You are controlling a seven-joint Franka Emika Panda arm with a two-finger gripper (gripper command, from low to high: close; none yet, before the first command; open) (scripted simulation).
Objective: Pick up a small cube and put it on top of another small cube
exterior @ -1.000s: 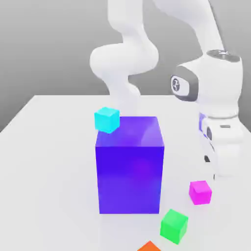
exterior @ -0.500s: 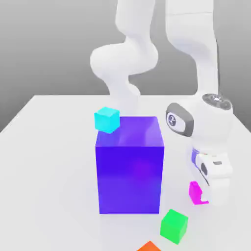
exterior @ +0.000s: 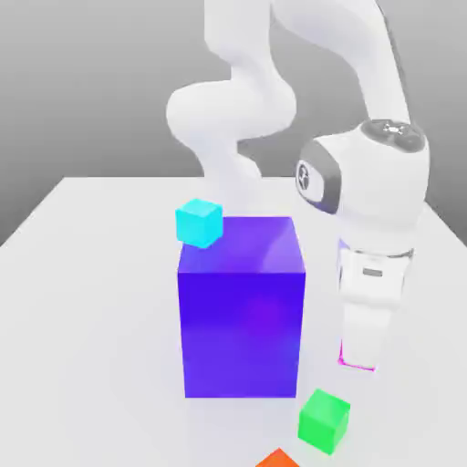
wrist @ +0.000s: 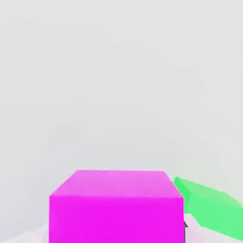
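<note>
Pale white tabletop (exterior: 82, 301) under a plain grey backdrop. Near its middle, a big blue-purple block (exterior: 241, 310), standing well to the exterior view's left of the fingers. Beside that block's far upper corner, a small cyan cube (exterior: 200, 223), farther off from the fingers. White Panda arm (exterior: 365, 182) bent over, gripper (exterior: 359, 358) pointing down at the exterior view's right. Fingers drawn in, clamped on the small magenta-pink cube (wrist: 116, 206), seen in the exterior view as a thin pink sliver at the fingertips. Just below and slightly left of the fingers there, a small green cube (exterior: 324, 420); close beside the pink cube in the hand view. At the bottom edge, an orange corner (exterior: 276, 460).
</note>
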